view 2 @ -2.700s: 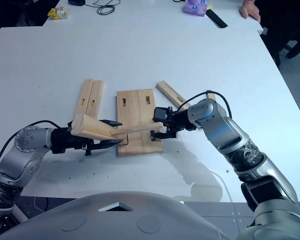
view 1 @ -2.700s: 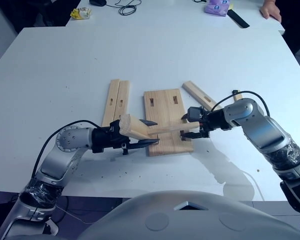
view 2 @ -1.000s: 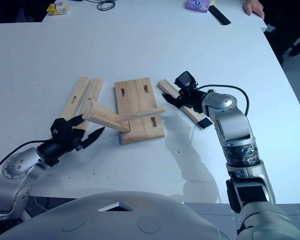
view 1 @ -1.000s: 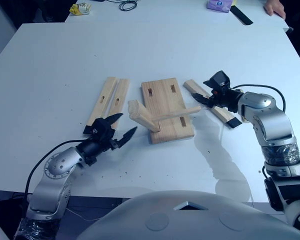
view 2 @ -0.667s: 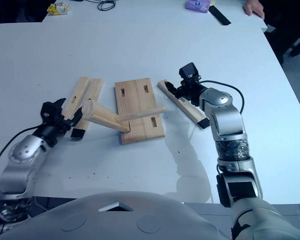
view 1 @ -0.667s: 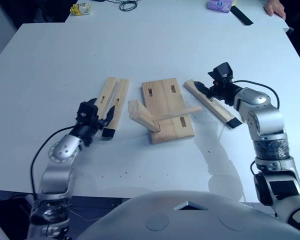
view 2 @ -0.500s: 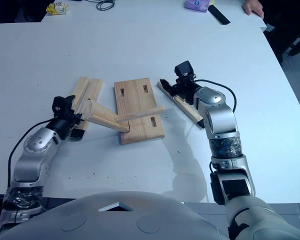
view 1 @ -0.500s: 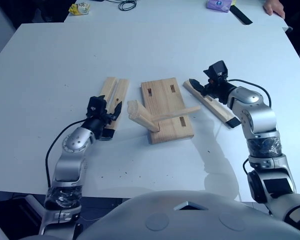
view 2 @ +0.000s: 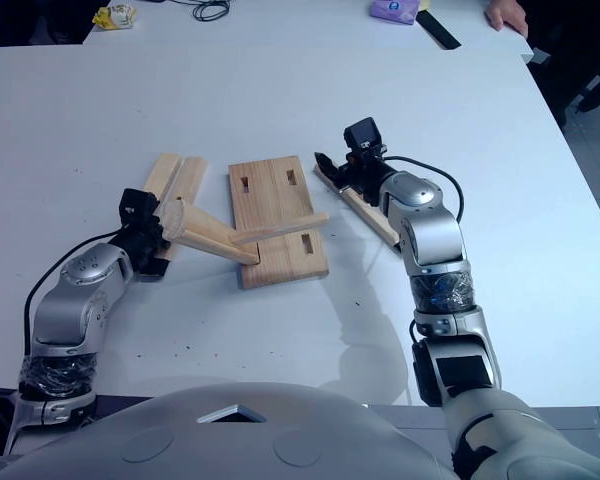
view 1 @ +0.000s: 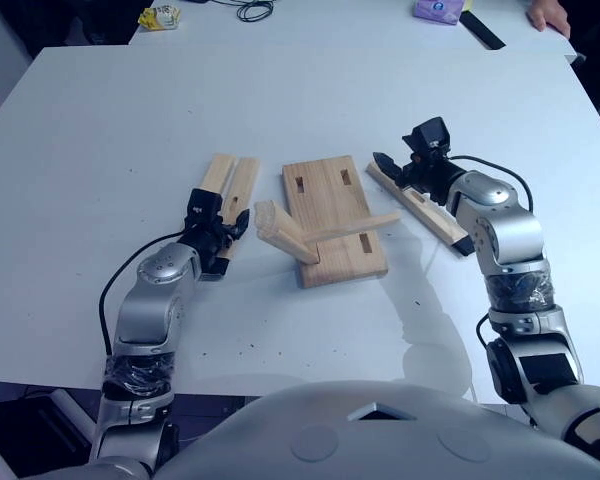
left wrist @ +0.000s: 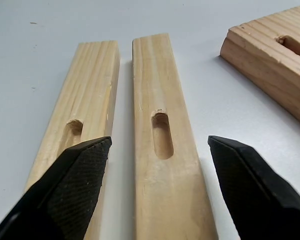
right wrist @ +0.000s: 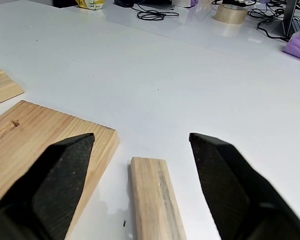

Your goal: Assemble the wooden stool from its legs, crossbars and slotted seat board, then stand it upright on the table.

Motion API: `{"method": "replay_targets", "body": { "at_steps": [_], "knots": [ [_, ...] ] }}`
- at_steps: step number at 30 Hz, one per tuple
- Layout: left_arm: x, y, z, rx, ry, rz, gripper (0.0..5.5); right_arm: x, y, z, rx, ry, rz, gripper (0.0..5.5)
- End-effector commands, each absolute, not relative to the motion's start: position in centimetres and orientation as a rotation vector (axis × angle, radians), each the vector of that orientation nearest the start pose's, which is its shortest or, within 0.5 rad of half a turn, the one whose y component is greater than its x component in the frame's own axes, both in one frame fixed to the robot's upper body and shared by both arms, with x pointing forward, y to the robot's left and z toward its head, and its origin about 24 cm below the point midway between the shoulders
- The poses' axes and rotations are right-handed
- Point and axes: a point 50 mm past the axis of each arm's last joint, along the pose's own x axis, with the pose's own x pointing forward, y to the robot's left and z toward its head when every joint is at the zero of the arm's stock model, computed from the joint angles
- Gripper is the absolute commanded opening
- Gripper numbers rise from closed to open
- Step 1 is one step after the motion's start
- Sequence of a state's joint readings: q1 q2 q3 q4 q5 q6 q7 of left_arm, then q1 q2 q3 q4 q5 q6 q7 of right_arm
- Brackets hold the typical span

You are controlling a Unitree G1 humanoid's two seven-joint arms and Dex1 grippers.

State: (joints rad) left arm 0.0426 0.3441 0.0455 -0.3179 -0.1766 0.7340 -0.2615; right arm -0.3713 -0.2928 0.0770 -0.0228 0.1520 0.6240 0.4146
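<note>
**Both grippers spread wide over loose stool legs**

The left gripper (left wrist: 159, 145) hangs low with its fingers well apart and holds nothing. It sits over the near end of 2 legs lying side by side on the white table (view 1: 280, 100), left of the seat board (view 1: 340, 205). The inner leg (left wrist: 157, 100) lies between the 2 fingers, and 1 finger sits over the outer leg (left wrist: 90, 90). I cannot tell whether either finger touches wood.

The right gripper (right wrist: 141, 137) is also wide open and empty. It straddles the far end of a third leg (view 1: 435, 215), which lies slantwise just right of the seat board.

The seat board lies flat in the middle of the table with its slots facing up. A fourth leg (view 1: 280, 232) leans tilted at its left edge, with a thin crossbar (view 1: 355, 227) reaching from it over the board.

The legs look like light, stiff, dry wood, unlikely to bend or slip much. Each lies flat, so the fingers would need to close across the narrow width, on the long side faces. The inner leg's neighbour lies close, leaving little room for a finger between them.
</note>
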Motion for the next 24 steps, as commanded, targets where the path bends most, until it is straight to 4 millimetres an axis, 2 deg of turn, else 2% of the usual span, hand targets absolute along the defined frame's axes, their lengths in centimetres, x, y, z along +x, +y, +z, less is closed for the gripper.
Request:
{"method": "replay_targets", "body": {
  "at_steps": [1, 5, 10, 16, 24],
  "knots": [
    [22.9, 19.7, 5.4, 0.093, 0.494, -0.231, 3.59, 30.6, -14.3, 9.1, -0.135, 0.288, 0.515, 3.50],
    [21.8, 18.6, 5.2, 0.085, 0.532, -0.265, 3.59, 30.5, -14.4, 9.2, -0.132, 0.290, 0.512, 3.50],
    [20.7, 18.1, 4.0, 0.053, 0.623, -0.205, 3.59, 30.5, -14.3, 9.2, -0.131, 0.291, 0.516, 3.50],
    [21.3, 18.5, 2.6, 0.094, 0.708, -0.122, 3.59, 30.6, -13.9, 9.4, -0.122, 0.282, 0.521, 3.50],
    [22.4, 18.7, 2.2, 0.135, 0.714, -0.066, 2.47, 30.6, -13.1, 9.5, -0.108, 0.269, 0.532, 3.50]
  ]
}}
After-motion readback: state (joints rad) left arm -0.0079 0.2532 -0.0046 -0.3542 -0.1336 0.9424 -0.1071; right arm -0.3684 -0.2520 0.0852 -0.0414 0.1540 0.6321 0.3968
